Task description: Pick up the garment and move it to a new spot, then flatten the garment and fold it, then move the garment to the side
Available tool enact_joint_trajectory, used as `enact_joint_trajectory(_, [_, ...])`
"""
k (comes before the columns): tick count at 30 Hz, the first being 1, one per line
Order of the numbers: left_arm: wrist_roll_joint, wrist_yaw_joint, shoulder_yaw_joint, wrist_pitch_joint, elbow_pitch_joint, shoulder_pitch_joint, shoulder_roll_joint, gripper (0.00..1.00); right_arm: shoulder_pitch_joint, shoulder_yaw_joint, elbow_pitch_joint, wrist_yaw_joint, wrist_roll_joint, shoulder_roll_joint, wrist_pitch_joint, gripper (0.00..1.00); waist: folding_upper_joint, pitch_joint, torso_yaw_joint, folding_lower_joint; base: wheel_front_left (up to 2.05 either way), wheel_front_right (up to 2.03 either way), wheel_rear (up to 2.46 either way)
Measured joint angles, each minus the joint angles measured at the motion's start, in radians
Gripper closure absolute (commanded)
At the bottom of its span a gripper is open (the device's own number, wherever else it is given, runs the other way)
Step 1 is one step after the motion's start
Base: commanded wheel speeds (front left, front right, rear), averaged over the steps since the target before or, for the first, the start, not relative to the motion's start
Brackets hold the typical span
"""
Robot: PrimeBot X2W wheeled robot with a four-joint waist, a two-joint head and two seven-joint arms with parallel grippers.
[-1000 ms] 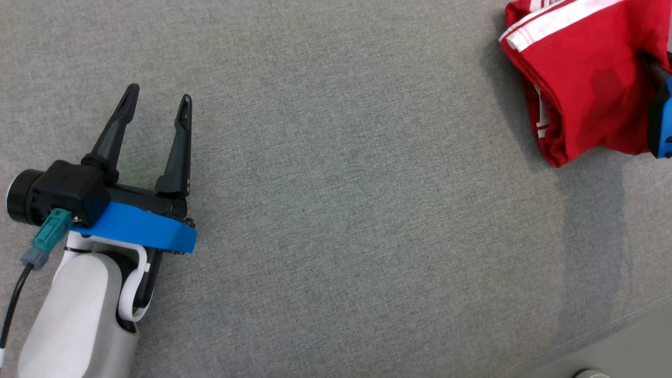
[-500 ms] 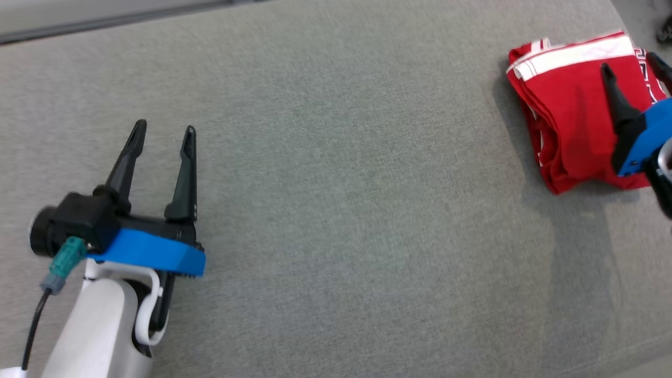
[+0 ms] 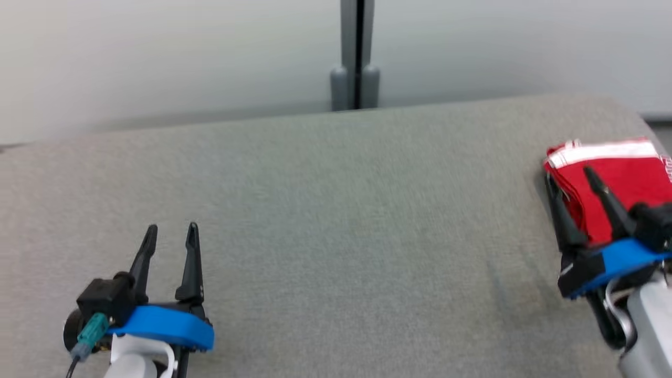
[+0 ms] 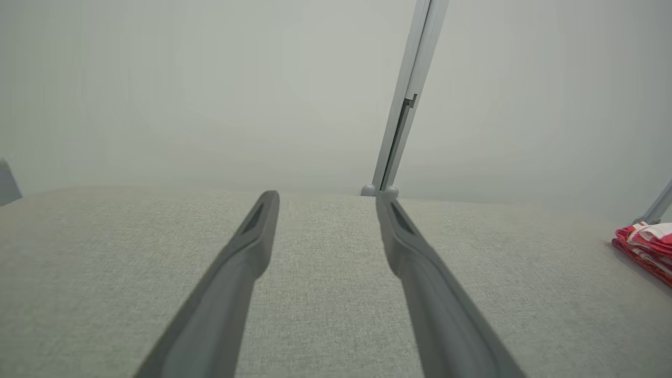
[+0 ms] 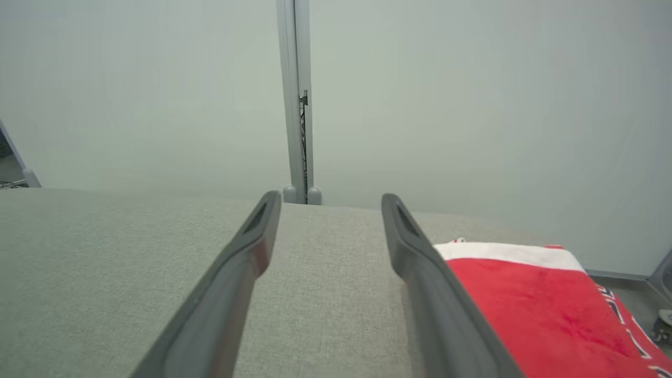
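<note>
The folded garment [image 3: 625, 168] has been let go. A second ago it was pinched by the right gripper [image 3: 568, 174], whose jaws are now spread wide over its left edge with nothing held. The garment is left lying at the far right of the grey surface [image 3: 336, 220]. The left gripper [image 3: 172, 227] is kept wide open and empty, well apart. The head camera has been tilted up, so the garment itself is not taken to have moved. The move aside is judged done.
</note>
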Motion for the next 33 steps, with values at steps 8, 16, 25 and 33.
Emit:
enact_joint_trajectory(8, [-0.009,0.001,0.021,-0.008,0.055,0.061,-0.017,0.00,0.276,-0.163,-0.226,0.000,-0.093,0.126,0.084,0.00,0.0000,-0.083,0.077,0.0001,0.00,0.00,0.00])
enact_joint_trajectory(16, [-0.006,-0.006,0.035,-0.010,0.089,0.079,-0.023,0.00,0.381,-0.213,-0.343,0.000,-0.164,0.230,0.145,0.00,-0.0001,-0.104,0.089,0.0003,0.00,0.00,0.00])
enact_joint_trajectory(25, [0.004,-0.018,0.036,-0.011,0.104,0.070,-0.031,0.00,0.401,-0.228,-0.355,0.000,-0.182,0.251,0.151,0.00,0.0000,-0.110,0.076,0.0003,0.00,0.00,0.00])
enact_joint_trajectory(33, [0.010,-0.026,0.041,-0.011,0.108,0.067,-0.032,0.00,0.408,-0.233,-0.353,0.000,-0.184,0.261,0.146,0.00,0.0000,-0.110,0.066,0.0004,0.00,0.00,0.00])
